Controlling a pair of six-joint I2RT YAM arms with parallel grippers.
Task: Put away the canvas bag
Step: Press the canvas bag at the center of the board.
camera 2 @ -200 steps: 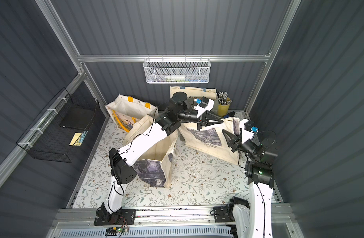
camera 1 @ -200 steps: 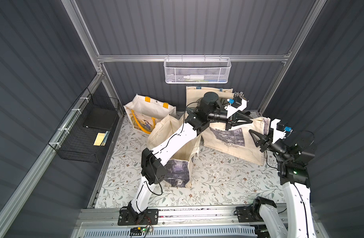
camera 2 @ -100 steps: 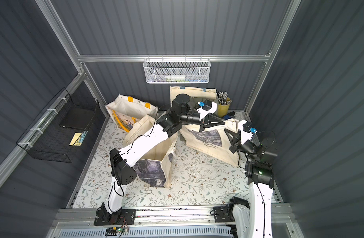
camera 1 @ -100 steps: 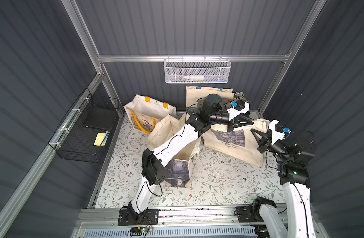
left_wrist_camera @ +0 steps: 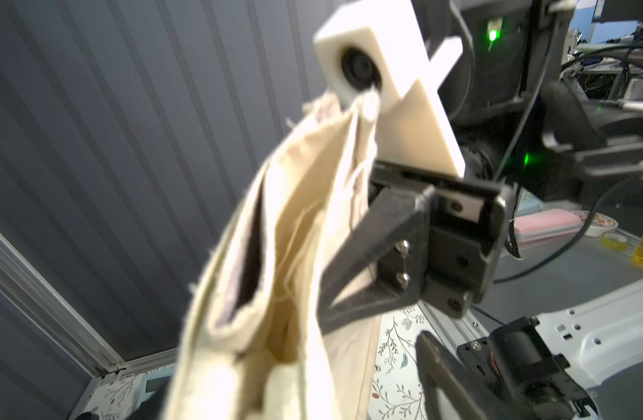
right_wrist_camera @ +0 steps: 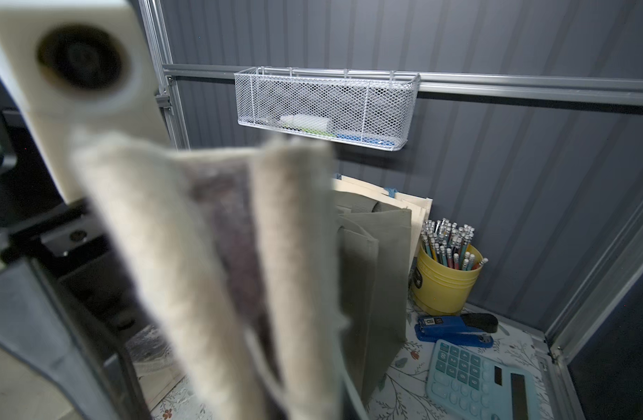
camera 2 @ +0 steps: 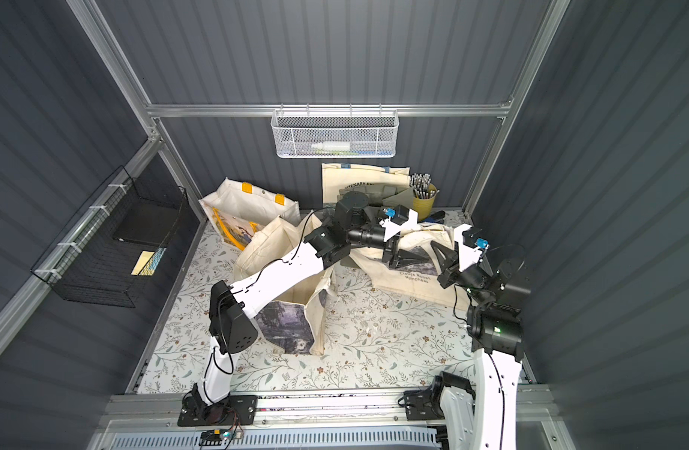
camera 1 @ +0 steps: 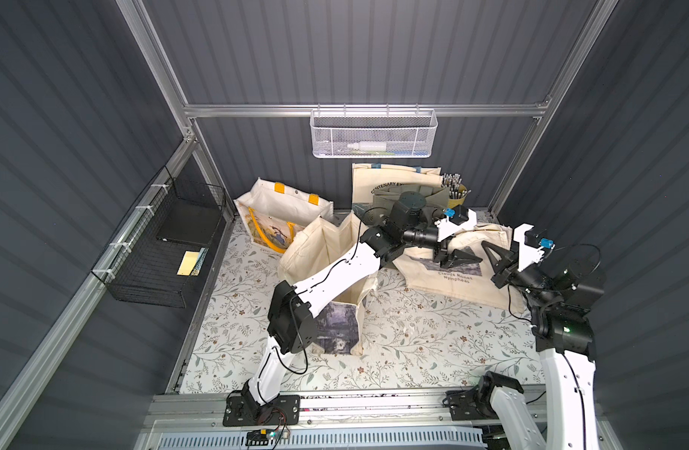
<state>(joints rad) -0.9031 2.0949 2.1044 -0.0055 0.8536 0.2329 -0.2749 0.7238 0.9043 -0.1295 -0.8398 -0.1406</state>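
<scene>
The canvas bag [camera 1: 459, 290] is cream with a dark painting print. It hangs from my right gripper over the back right of the floor, its top edge lifted between my two grippers. In both top views my right gripper [camera 1: 487, 248] points left and is shut on that raised edge. The left wrist view shows its fingers [left_wrist_camera: 378, 232] pinching the cream fabric [left_wrist_camera: 276, 254]. My left gripper [camera 1: 478, 257] faces it from the left and is open. One finger [left_wrist_camera: 447, 367] stands apart from the cloth; the other is hidden behind it. Blurred folds of the bag [right_wrist_camera: 294, 236] fill the right wrist view.
A cream tote [camera 1: 327, 249] stands open under my left arm, near a bag with yellow handles [camera 1: 280, 210]. A flat tote [camera 1: 393, 183], pencil cup [right_wrist_camera: 443, 283], stapler [right_wrist_camera: 454, 327] and calculator [right_wrist_camera: 480, 378] crowd the back right. Wire baskets hang on the back wall [camera 1: 374, 134] and left wall [camera 1: 159, 249].
My left arm has held the bag's edge next to my right gripper. The right gripper has shut on that edge, and the left gripper has opened.
</scene>
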